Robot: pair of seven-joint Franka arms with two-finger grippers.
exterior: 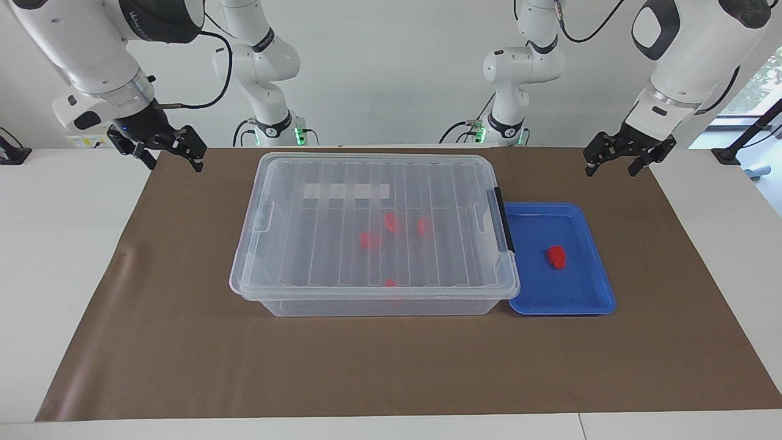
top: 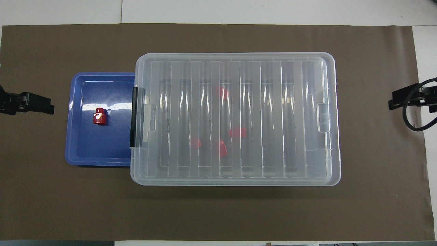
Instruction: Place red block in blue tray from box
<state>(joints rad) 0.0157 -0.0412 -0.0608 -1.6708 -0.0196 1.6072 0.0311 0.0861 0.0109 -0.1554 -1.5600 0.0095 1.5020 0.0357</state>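
The box stands mid-table with its ribbed clear lid on and its black clip handle facing the blue tray. Through the lid show several red blocks. The blue tray lies against the box toward the left arm's end of the table, and one red block rests in it. My left gripper hangs open and holds nothing, over the brown mat off the tray's outer end. My right gripper hangs open over the mat's edge at the right arm's end, also holding nothing.
A brown mat covers most of the white table. Two more white arms stand at the robots' edge, nearer to the robots than the box. Bare mat lies all around the box and tray.
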